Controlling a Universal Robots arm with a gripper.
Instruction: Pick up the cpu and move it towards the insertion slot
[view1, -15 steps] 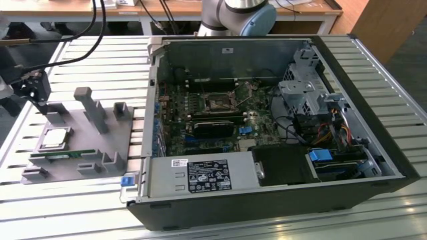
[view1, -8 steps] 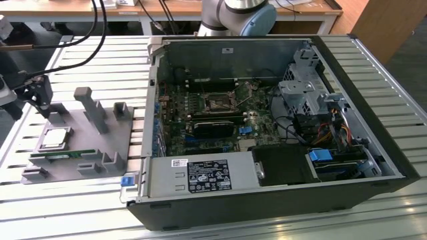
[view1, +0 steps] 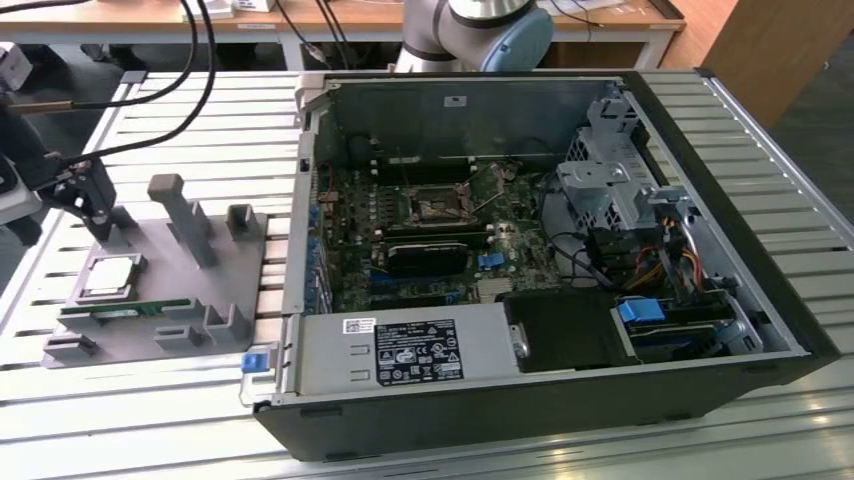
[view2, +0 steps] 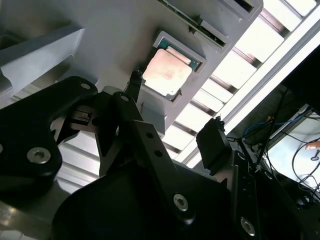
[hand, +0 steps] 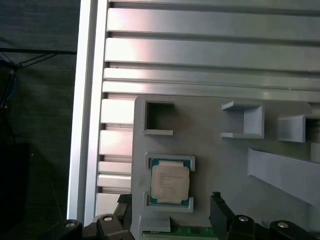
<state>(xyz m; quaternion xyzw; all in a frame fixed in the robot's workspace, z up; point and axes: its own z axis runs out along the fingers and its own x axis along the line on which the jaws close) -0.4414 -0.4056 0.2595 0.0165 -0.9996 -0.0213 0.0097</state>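
A slatted aluminium counter, ribbed and brightly reflective, carries one black steel computer case lying on its side with its panel off, exposing a green motherboard crowded with cables. At the exterior view's left sits one matte grey moulded holder, a flat plate with blocky upright posts and square pockets. The robot arm's black tool hangs over the far end of that holder. In both wrist views its two angular dark fingers are spread wide with nothing between them, and they stand to either side of the chip's pocket, above it and apart from the chip. Inside the case, near the middle of the board, lies the single insertion slot, a small square with a dark centre inside a silvery metal frame. The one cpu, flat and square with a dull silver lid and a thin green-edged rim, rests in its shallow pocket on the grey holder, well apart from the case. Just beside that pocket, one long narrow green memory stick lies seated in the holder.
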